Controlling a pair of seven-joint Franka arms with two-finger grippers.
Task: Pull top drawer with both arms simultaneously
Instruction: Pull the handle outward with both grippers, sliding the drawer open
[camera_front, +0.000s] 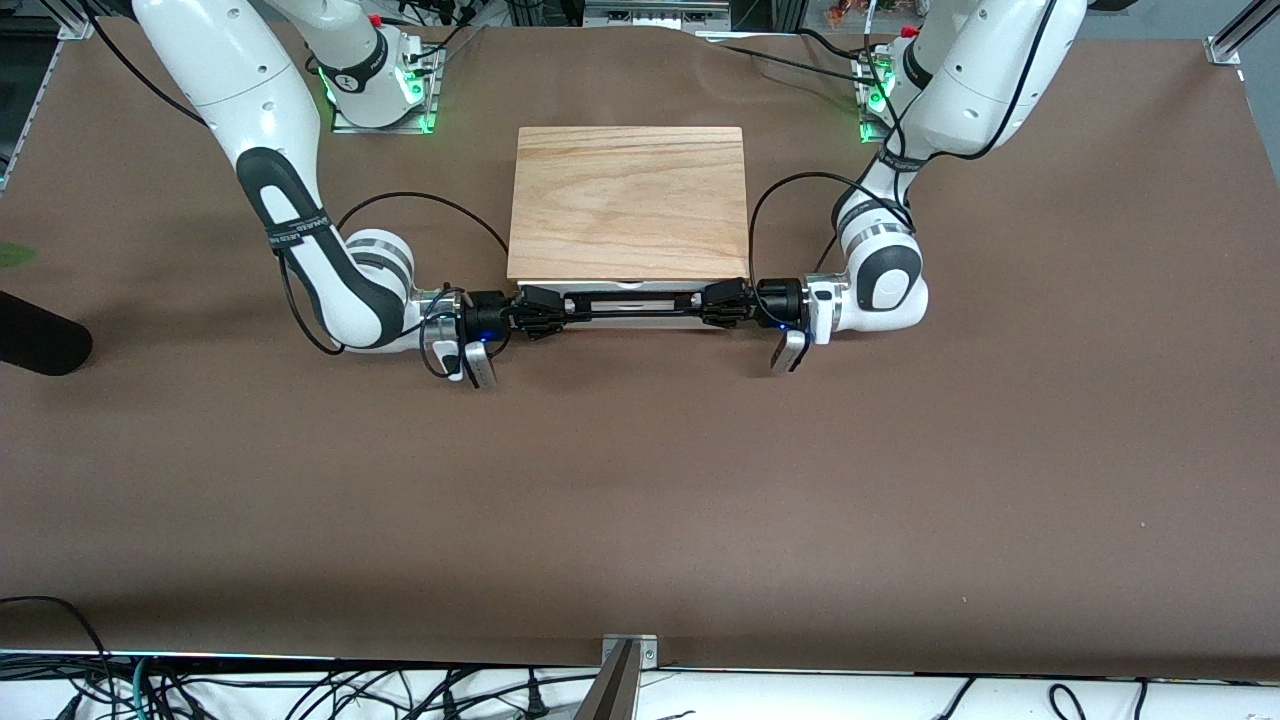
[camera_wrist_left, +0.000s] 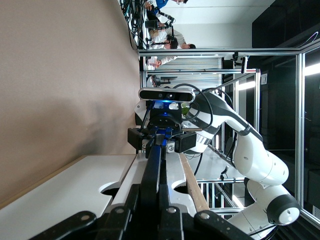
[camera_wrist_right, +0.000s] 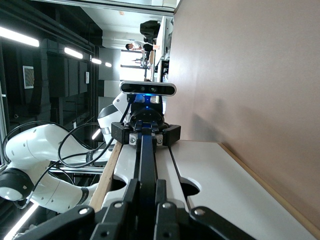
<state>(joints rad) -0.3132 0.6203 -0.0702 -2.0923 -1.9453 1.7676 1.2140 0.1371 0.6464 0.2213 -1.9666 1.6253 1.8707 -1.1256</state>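
Cabinet with its light-wood top (camera_front: 628, 200) is sitting mid-worktop, toward the edge where the arm bases stand. The top drawer (camera_front: 632, 318) is showing its white front on the side facing the front camera and looks shut or barely started.

Both pincers are clamping the black wire handle (camera_front: 630, 306). The right pincer (camera_front: 532, 310) is clenched on the handle's end toward the right arm, the left pincer (camera_front: 722, 300) is clenched on the end toward the left arm. Each wrist view is looking straight down the bar at the other pincer.

Judgement: grasp done, pull is the step in hand. Doing it well means both arms drawing toward the front camera together, same pace, level, so the drawer is not skewing or jamming and the cabinet is not dragging along.
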